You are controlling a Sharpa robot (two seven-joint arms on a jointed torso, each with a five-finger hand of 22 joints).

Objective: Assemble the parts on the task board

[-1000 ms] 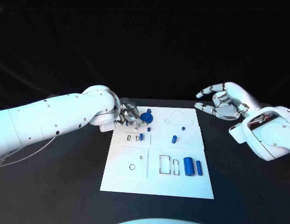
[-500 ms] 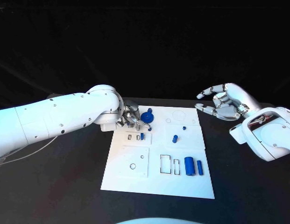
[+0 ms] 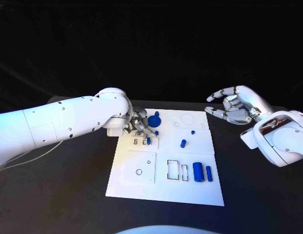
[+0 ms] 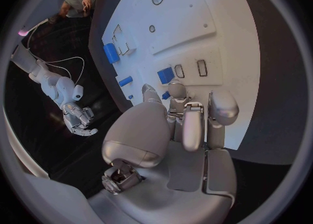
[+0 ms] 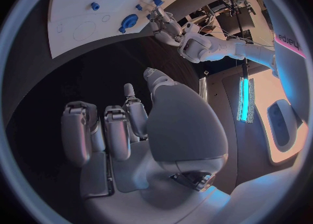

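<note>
White flat task board on matte black table, round blue part beside left hand, grip unclear, right hand silver, fingers curled, empty.

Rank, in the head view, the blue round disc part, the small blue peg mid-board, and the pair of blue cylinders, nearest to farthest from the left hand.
1. Blue round disc part, at the board's far left corner, right beside the left hand.
2. Small blue peg, mid-board.
3. Pair of blue cylinders, on the board's near right part.
</note>
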